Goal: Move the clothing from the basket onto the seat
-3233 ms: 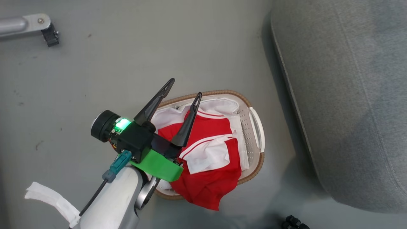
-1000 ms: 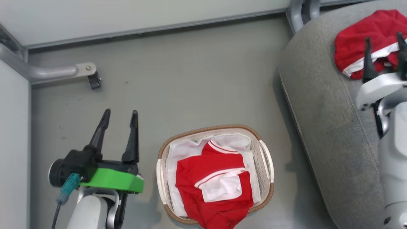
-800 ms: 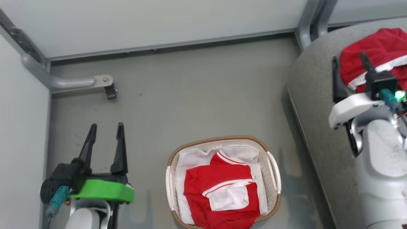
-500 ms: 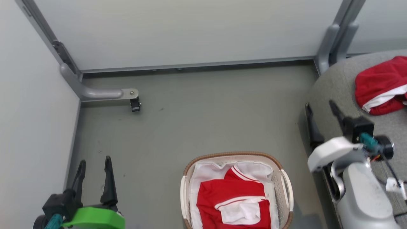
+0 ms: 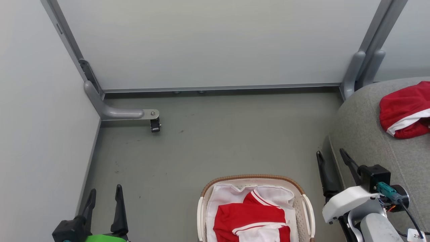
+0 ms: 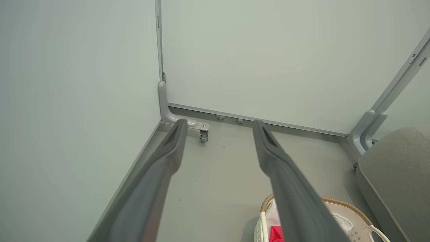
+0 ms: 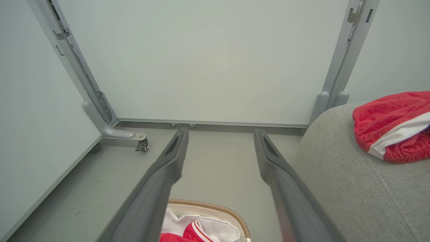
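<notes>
Now both grippers are held wide open, and nothing is gripped by either one. The left gripper [image 5: 105, 189] is seen at the lower left of the head view, above the grey floor [image 5: 218, 141] and close to the side wall [image 5: 33, 117]. Its two dark fingers are spread apart and pointed toward the corner of the room. The right gripper [image 5: 330, 152] is seen at the lower right, its fingers spread apart too, just beside the front edge of the seat [image 5: 362, 141]. Whether the seat is touched cannot be told.

The basket [image 5: 252, 177] is set on the floor between the two grippers, near the seat. Its near end is cut off by the bottom edge of the head view. One piece of the clothing [image 5: 248, 218] is found inside it, red with white bands, crumpled on top of a thin white sheet [image 5: 221, 198]. It is not touched by either gripper.

A second red piece [image 5: 403, 111], with a white band, is bunched up on the seat at the right edge of the head view.

Behind all this a pale back wall [image 5: 201, 43] is seen. A grey metal foot [image 5: 124, 114] with a small black wheel [image 5: 155, 125] is fixed at the left corner, low over the floor.
</notes>
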